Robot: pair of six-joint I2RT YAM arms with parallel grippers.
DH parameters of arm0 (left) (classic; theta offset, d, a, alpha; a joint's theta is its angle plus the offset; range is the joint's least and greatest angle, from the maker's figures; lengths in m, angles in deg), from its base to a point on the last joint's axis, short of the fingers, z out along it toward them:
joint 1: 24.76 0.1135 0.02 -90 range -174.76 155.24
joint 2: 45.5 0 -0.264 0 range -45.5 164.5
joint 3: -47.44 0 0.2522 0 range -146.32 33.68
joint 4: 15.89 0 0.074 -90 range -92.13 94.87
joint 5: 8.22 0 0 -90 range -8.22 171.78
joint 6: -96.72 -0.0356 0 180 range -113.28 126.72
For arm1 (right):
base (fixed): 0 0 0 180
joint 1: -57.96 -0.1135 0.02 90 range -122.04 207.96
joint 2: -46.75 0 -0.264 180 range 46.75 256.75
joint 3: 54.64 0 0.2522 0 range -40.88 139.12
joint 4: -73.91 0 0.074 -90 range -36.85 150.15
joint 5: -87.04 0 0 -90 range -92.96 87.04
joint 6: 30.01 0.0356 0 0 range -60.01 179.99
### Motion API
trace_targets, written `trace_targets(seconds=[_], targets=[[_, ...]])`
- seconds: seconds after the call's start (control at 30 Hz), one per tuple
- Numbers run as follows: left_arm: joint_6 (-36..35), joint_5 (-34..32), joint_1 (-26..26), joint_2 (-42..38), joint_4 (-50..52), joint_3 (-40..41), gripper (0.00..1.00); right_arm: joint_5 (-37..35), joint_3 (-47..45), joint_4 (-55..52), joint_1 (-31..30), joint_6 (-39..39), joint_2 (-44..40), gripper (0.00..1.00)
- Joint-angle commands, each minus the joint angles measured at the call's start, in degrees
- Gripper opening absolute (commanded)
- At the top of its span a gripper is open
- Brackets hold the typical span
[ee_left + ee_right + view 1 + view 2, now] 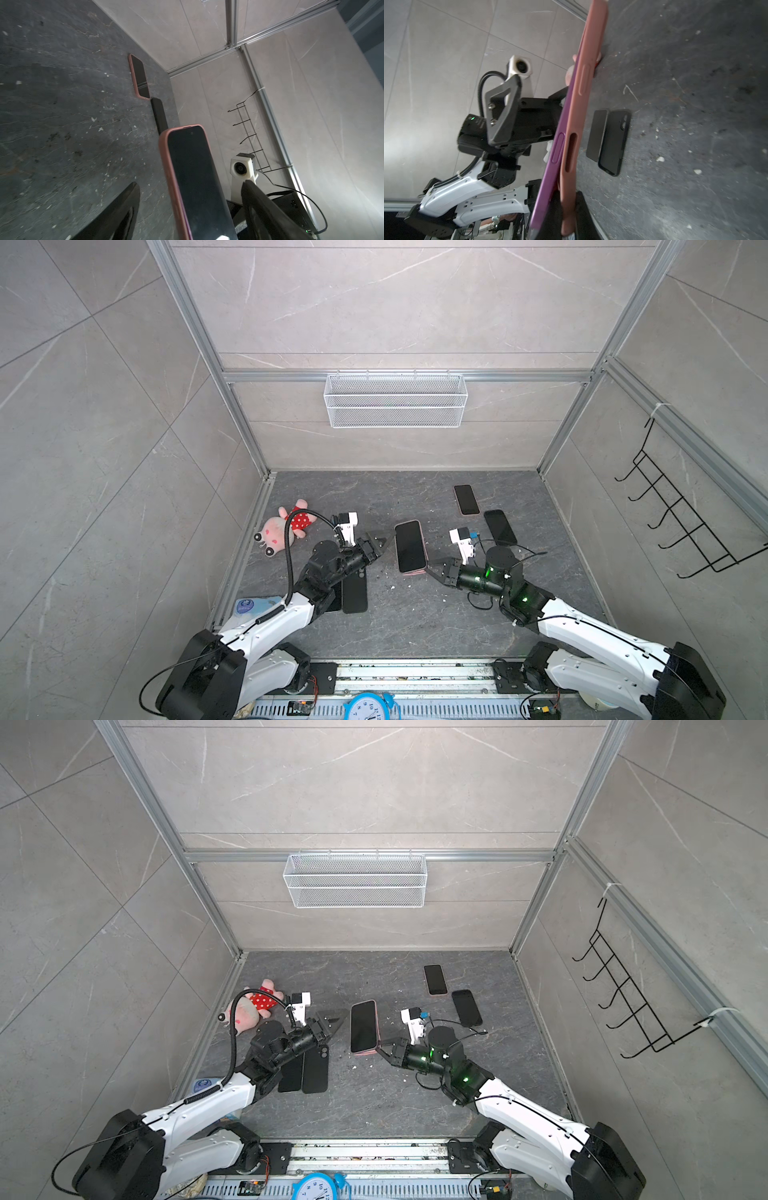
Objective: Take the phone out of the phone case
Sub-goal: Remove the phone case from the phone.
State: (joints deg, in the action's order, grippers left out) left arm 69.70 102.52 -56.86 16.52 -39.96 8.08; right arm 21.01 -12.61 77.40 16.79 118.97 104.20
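The phone was held tilted off the table, its purple side partly peeled from the soft pink case, whose near rim the right gripper pinched, while the left gripper stood wide just beside it. The phone looked rigid, slick and breakable, so it likely wanted a grip on its bared long edges, while the case would flex. The dark table was gritty with white crumbs and walled in pale panels.

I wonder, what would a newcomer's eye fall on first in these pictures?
The pink-cased phone in the middle of the table, held at its near end by the shut right gripper, with the open left gripper just beside it. Then the pink plush toy in a red dotted dress, lying near the left wall.
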Motion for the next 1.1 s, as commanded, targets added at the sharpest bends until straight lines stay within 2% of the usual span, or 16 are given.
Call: trace_targets(seconds=[0.0, 0.13, 0.23, 0.4, 0.5, 0.7, 1.07], targets=[[-10.9, -3.2, -2.2, -5.7, 11.7, -2.1, 0.80, -2.6, -1.2, -0.1, 0.0, 1.0, 0.6, 0.00], [-23.2, -8.8, -9.4, -9.1, 27.5, -6.9, 0.81, -2.4, -2.4, 0.6, -0.1, 1.8, 2.6, 0.00], [-30.7, -13.1, -16.3, -8.1, 37.0, -11.1, 0.81, -2.5, -2.8, 1.1, 0.0, 1.9, 3.9, 0.00], [-40.1, -24.5, -27.8, -0.8, 48.5, -18.6, 0.79, -2.4, -2.9, 1.6, 0.0, 3.5, 5.7, 0.00], [-43.8, -31.0, -32.9, 4.7, 53.5, -23.1, 0.77, -2.1, -3.0, 1.8, -0.1, 3.8, 6.0, 0.00], [-47.1, -38.5, -35.8, 12.9, 57.2, -28.8, 0.71, -1.6, -3.5, 2.2, -0.1, 4.1, 5.8, 0.00], [-48.9, -45.0, -36.0, 16.7, 57.6, -30.0, 0.62, -0.7, -5.1, 5.2, -0.1, 5.2, 6.0, 0.00]])
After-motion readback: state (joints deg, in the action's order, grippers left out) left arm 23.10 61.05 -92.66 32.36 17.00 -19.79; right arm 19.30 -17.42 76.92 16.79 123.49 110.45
